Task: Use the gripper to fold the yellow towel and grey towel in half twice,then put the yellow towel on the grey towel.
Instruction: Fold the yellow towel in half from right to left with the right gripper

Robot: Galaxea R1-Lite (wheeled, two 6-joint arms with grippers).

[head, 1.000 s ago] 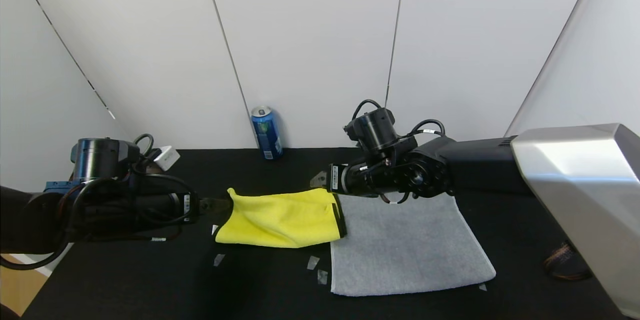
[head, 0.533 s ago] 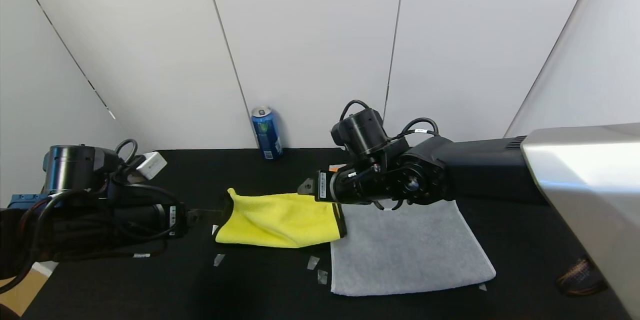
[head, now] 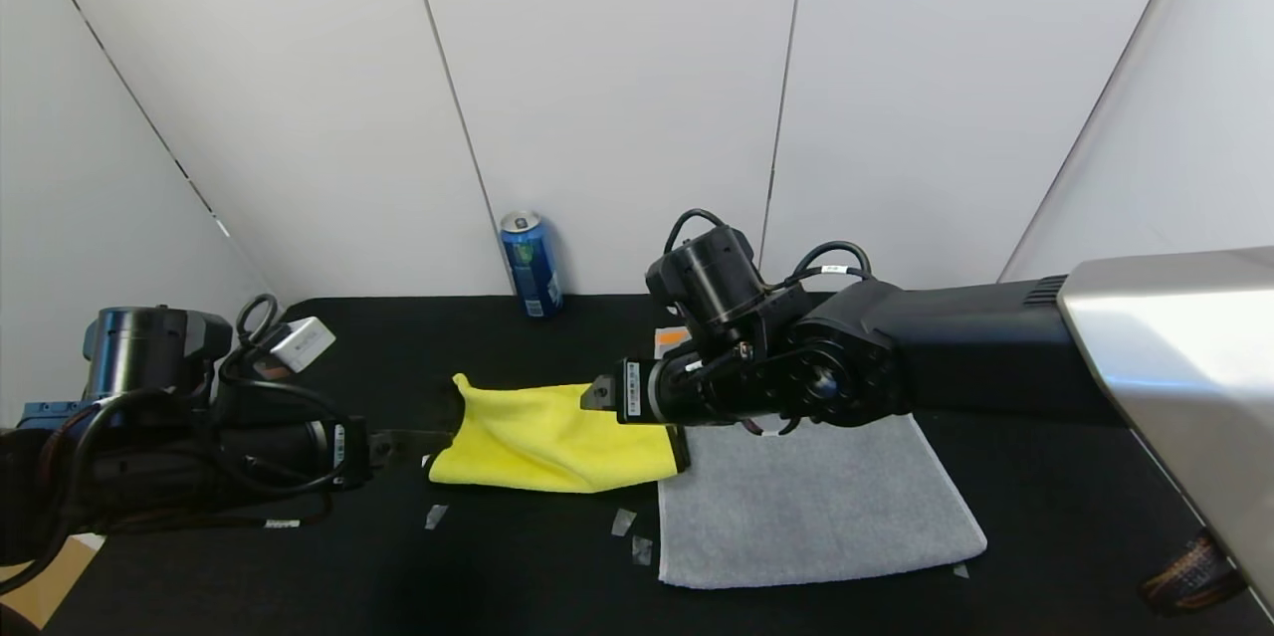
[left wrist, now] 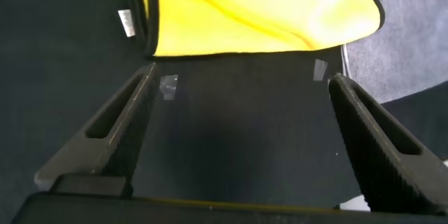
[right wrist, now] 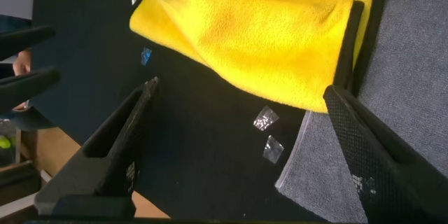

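Black cloth covered the table. Nearest, the grey towel lay flat and not folded, below the right claw. The yellow towel lay between both claws, folded roughly once, I judged. The left claw stood wide beside it, the right wide above it, both holding nothing. More folding and stacking remained.

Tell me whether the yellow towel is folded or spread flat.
Folded, loosely. In the head view the yellow towel lies doubled over with a raised corner and wrinkles; the right wrist view shows one layer overlapping another. How many folds, I cannot tell.
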